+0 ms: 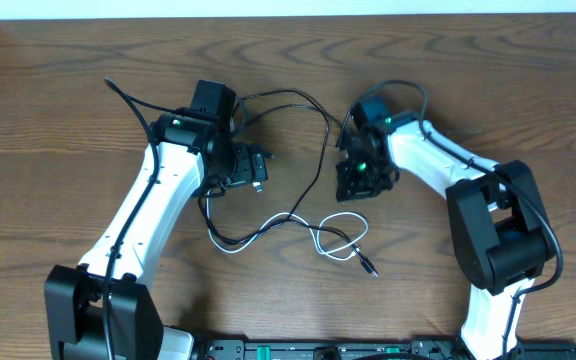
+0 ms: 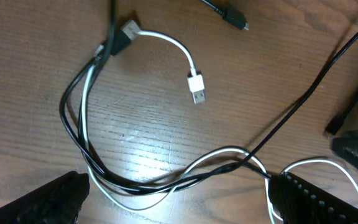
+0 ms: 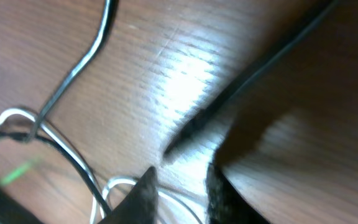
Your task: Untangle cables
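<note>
Cables are three: two black and one white, lying crossed under and ahead of the left pincer, which is spread wide. The right pincer is only slightly parted and pinches nothing visible. I judge it best to take one cord only, beside the crossing, and pull slowly.

A brown wooden table with bold, wavy grain fills nearly everything I can see. Beyond its far edge runs a pale strip, too narrow to identify. Overhead light leaves a whitish glare on the wood.
</note>
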Tool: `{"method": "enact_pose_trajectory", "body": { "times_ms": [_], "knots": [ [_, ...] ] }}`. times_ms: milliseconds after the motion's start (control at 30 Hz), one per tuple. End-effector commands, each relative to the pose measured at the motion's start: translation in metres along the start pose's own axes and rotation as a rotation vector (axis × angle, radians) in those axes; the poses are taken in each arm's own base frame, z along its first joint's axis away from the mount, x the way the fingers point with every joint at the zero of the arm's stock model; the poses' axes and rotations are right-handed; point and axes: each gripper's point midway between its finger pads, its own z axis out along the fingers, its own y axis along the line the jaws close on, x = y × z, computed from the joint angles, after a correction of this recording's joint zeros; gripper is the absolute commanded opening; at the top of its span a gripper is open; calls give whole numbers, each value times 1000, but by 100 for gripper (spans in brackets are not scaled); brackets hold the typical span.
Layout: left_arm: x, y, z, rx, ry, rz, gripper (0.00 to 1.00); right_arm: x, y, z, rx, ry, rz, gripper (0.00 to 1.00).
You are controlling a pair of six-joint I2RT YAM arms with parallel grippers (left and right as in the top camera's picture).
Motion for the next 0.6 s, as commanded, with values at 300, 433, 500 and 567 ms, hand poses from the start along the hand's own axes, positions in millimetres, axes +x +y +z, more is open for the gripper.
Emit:
{"method": "enact_pose_trajectory", "body": {
  "times_ms": [300,433,500,567],
  "knots": [
    [0,1,1,-2,8,-10,98,-23,13,-77,46,-93,-36,50],
    [0,1,1,-2,8,-10,98,-7,16,-73,46,-32,-27,77],
    [0,1,1,-2,8,-10,98,2,19,-69,45,0,-26,99],
    [0,1,1,-2,8,-10,98,11,23,-62,34,33,-23,99]
  ]
}}
